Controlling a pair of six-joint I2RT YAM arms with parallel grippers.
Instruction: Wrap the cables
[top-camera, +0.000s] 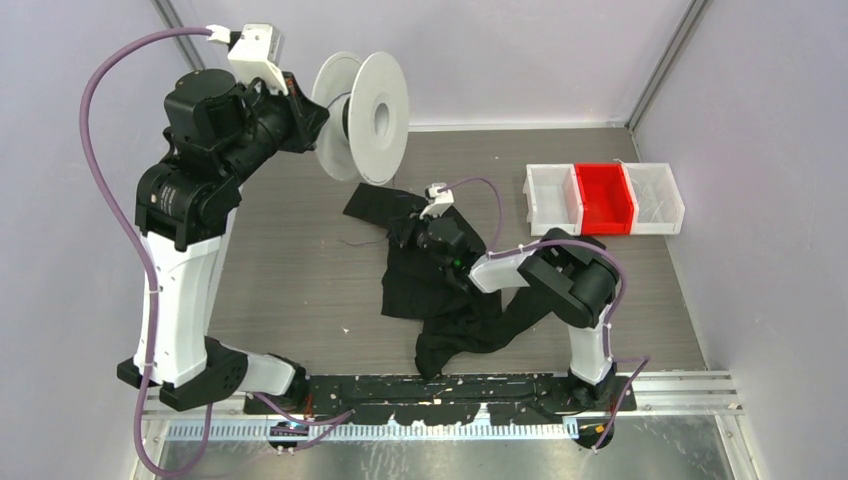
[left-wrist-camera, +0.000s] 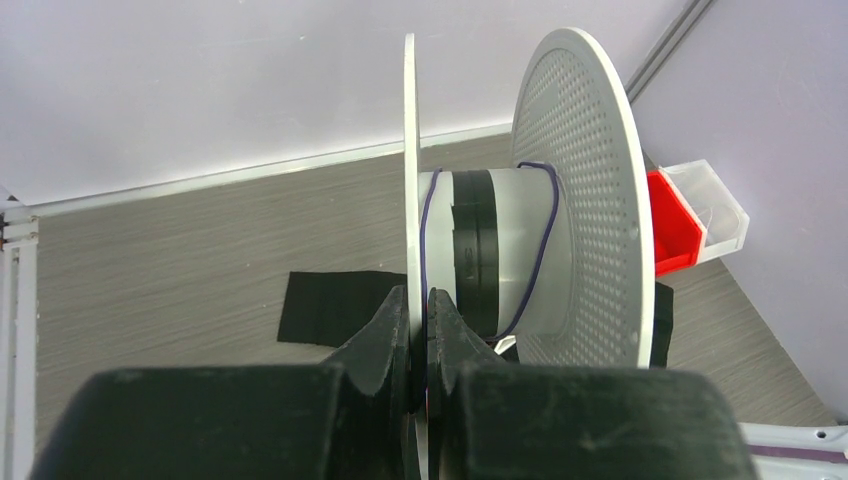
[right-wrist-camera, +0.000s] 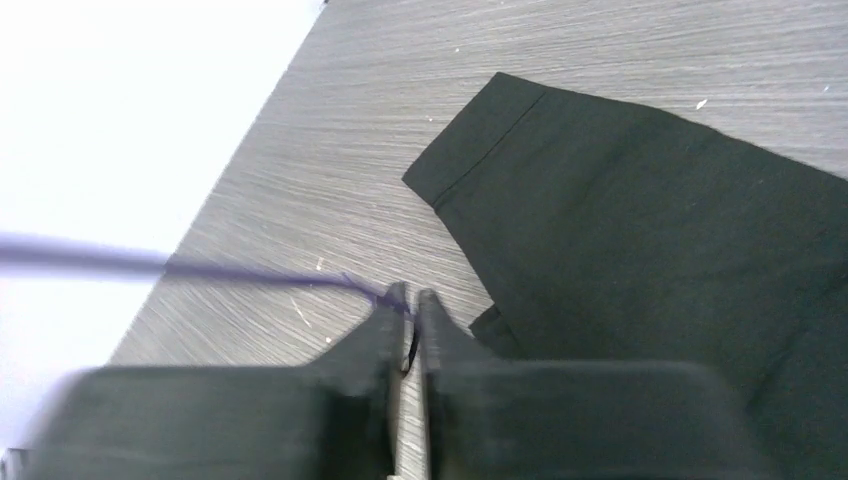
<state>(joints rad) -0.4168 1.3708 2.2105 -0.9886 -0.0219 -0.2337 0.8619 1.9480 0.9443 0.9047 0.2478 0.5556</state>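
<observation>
The left fingers (left-wrist-camera: 385, 340) pinch a rim of the white spool (left-wrist-camera: 580, 200), held above the counter (top-camera: 300, 270). Only a loop or two of purple cable (left-wrist-camera: 545, 240) circles its hub. The right fingers (right-wrist-camera: 375, 335), pressed together, seem to grip the slack, so most wrapping remains.

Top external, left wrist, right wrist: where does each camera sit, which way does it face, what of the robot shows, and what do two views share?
Top external: above and behind, looking down on the grey wood-grain table; left arm, right arm show.
Left wrist: faces the back wall along the left gripper, shut on the white plastic spool.
Right wrist: looks down past the right gripper, shut on the thin dark cable.
Shared: the black cloth, in all three.
</observation>
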